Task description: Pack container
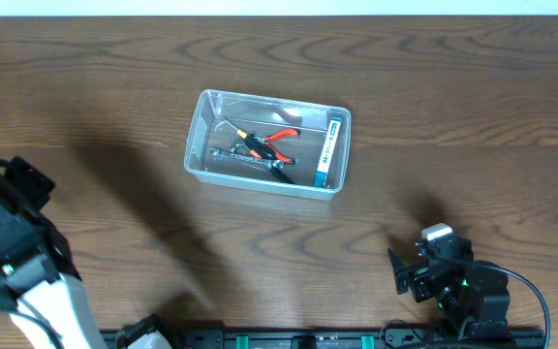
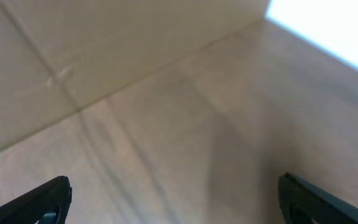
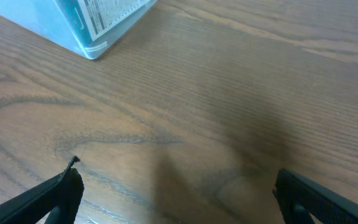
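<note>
**Both hands spread and clear of the packed container**

Left wrist view: nearest the lens are the two dark fingertips (image 2: 51, 196) of the left hand (image 2: 178, 200), one in each lower corner. They are spread wide with nothing between them. Beyond them there is a blurred brownish surface, with a bright white area at the top right. The hand is on the move, not lined up on any item.

Right wrist view: the right hand (image 3: 180, 198) shows the same posture, with its fingertips far apart at the lower corners and nothing gripped. At the far left a corner of the container (image 3: 36, 22) comes into the frame. The printed blue-and-white box (image 3: 112, 11) shows through its clear wall. This hand hovers near the tub and apart from it, over open table.

Overhead view: the container sits a little left of the table's centre, well apart from the left hand at the left edge and the right hand near the front right. Inside, the box stands along the right wall, probably because its length fits that side. Red-handled pliers (image 1: 281, 138), a dark tool with an orange band (image 1: 250, 143) and a silver wrench (image 1: 229, 155) lie overlapping on the floor of the tub. They are flat and below the rim, so nothing pokes out.

No loose item is visible on the table around the tub. I judge the packing to be at or near its end, with the arms drawn back so they will not knock the container.
</note>
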Robot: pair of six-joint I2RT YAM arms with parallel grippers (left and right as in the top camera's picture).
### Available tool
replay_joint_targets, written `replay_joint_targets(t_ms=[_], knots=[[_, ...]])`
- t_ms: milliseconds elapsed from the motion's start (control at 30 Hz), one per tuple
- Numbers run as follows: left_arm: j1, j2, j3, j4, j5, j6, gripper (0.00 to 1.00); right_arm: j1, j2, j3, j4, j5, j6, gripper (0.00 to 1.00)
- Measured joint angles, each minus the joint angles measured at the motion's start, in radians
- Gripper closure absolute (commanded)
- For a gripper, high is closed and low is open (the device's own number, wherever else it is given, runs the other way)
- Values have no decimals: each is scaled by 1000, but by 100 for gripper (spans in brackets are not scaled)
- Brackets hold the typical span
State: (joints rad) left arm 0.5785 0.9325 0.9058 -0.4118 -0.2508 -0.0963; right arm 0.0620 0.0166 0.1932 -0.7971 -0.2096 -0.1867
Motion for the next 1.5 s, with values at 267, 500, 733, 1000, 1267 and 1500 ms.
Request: replay_joint_targets(t_ms=[267,500,733,1000,1267,1500], knots=[[-69,-169,0,0,0,0,2,0,0,0,-1,0,0,1],[-103,-174,0,-18,-2,0,2,0,0,0,-1,0,0,1],[-277,-286,0,-95,154,-1,2,0,0,0,-1,0,0,1],[-345,-348,-4,-103,538,-1,2,0,0,0,-2,0,0,1],[-442,-484,-224,225,565,-1,2,0,0,-1,-2,0,0,1],[-527,-637,-503,339,486,0,2,0,0,-2,-2,0,0,1]])
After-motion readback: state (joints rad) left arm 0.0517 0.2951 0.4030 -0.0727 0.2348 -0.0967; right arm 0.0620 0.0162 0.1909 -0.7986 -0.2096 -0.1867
